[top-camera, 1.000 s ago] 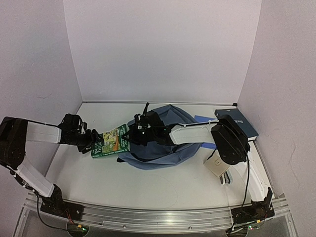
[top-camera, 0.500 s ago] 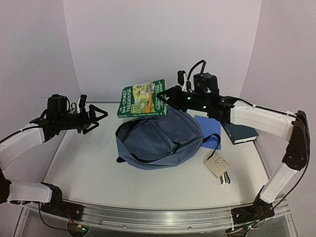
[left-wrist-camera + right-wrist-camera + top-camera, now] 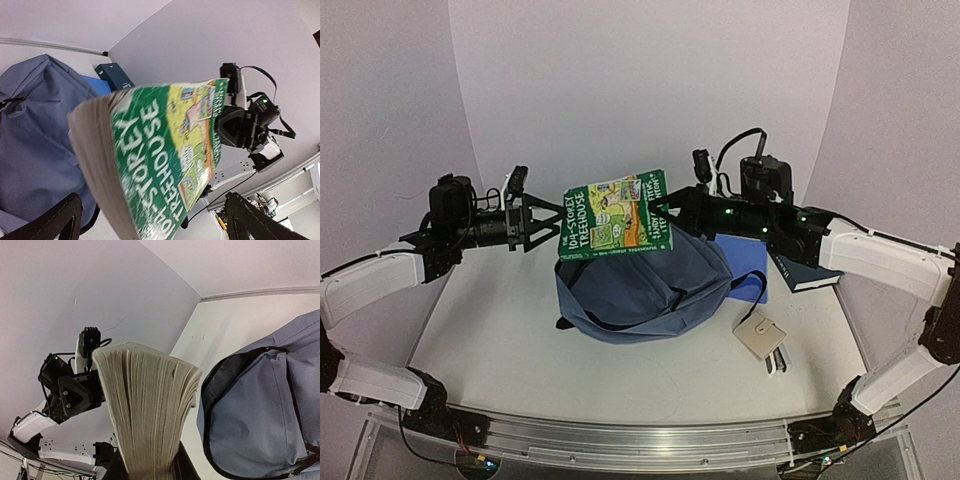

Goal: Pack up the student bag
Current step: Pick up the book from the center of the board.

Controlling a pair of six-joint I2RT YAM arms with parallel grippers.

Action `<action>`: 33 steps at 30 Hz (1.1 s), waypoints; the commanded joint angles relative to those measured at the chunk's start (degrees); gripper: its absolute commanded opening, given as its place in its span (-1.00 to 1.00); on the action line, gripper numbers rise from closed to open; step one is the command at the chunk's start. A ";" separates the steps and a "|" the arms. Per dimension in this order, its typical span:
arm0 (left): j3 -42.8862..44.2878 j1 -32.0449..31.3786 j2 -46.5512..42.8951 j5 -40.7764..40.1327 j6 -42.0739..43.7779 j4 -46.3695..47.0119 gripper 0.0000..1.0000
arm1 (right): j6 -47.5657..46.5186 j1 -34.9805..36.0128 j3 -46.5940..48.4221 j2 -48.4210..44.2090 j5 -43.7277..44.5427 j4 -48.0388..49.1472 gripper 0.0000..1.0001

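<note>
Change: green book (image 3: 615,215) was low beside the bag a second ago; now it is held high over it. The left gripper (image 3: 542,222), well apart half a second ago, is brought up to the book's left edge.
Meaning: the book is likely being lined up to be put in.
Right gripper (image 3: 665,218): clamped on the book's right edge.
Left gripper: fingers spread wide, the book's end between them, not pinched.
Student bag (image 3: 640,285): laid flat on the table (image 3: 490,340), under the book; its zip looks a little open.
Writing: "104-STOREY TREEHOUSE" is read on the cover.
</note>
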 commanded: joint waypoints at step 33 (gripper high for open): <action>4.45 -2.21 -2.59 -2.98 -5.30 -5.29 -1.00 | -5.25 0.50 -4.21 -3.21 5.10 5.35 -0.14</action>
